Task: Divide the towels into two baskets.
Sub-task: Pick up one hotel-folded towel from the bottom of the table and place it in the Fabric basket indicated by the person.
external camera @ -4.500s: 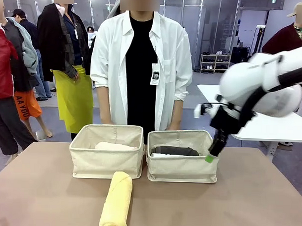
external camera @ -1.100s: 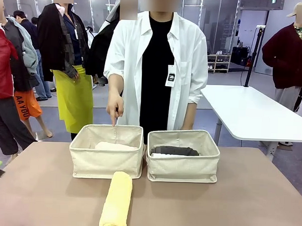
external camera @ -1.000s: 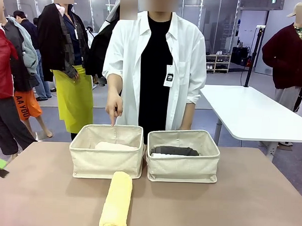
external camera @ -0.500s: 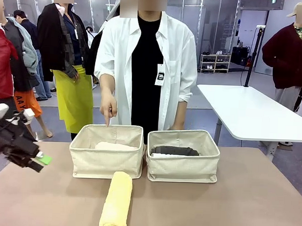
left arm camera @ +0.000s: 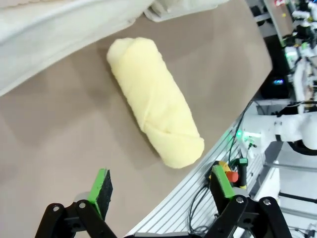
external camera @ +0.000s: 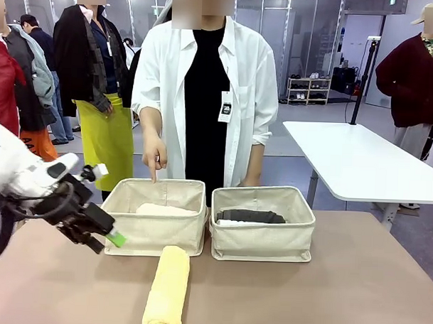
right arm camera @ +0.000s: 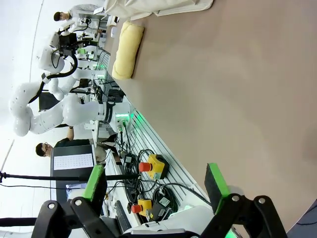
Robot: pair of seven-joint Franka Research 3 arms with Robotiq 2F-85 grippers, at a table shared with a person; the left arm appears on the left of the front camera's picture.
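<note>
While the yellow towel (external camera: 166, 286) lies rolled on the bare brown desk (external camera: 354, 288), just in front of the right half of the left basket, the other towels sit inside them: a pale roll (external camera: 163, 210) in the left basket (external camera: 154, 234), and a dark grey one (external camera: 250, 216) on top of a white one (external camera: 230, 222) in the right basket (external camera: 262, 242). Both beige baskets stand side by side near the far edge of the desk. Near the left basket's front corner, the left gripper (external camera: 105, 238) hangs above the desk, its green-padded fingers (left arm camera: 101, 185) spread wide with nothing between them, and the yellow towel shows ahead of them in the left wrist view. The right gripper (right arm camera: 156, 186) is also spread wide and empty, looking along the desk toward the yellow towel. Behind the left basket, a person in a white shirt points a hand (external camera: 155, 153) down over it.
</note>
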